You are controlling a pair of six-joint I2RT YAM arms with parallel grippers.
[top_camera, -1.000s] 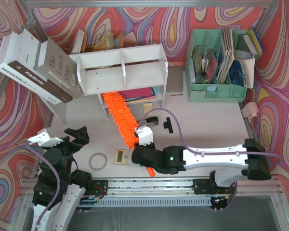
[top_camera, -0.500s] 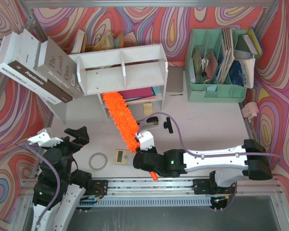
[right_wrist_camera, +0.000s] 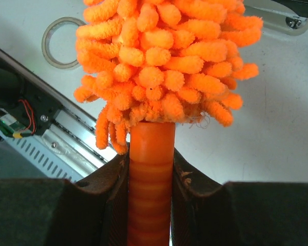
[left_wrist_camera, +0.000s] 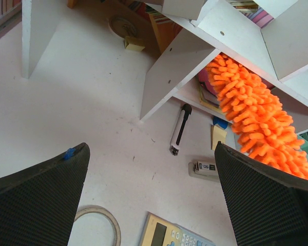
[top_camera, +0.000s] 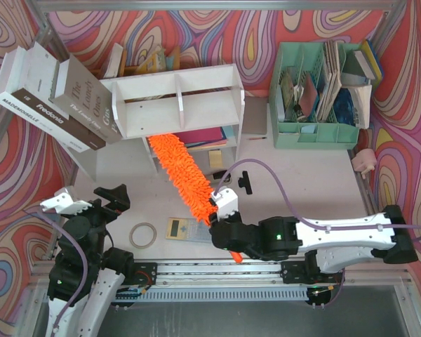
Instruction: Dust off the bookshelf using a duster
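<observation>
A: Looking from above first; seeing the duster slanting across the table, poking its fluffy tip into the lower tier of the shelf?

B: Seeing exactly that; also noting the right gripper clamping tight on the handle, near the table's front edge; spotting the left gripper standing spread wide at the near left, gripping nothing, well apart from the shelf.

A: Switching to the left wrist; finding what?

B: Finding the left gripper gaping wide above the table, holding nothing; catching the duster running in under a board of the shelf at right; noticing a tape roll and a calculator lying near the bottom edge.

A: Moving on to the right wrist?

B: Watching the right gripper pinching the orange handle from either side, touching it on both flanks; seeing the duster filling the upper half with its fluffy head; glimpsing the tape roll at upper left.
</observation>
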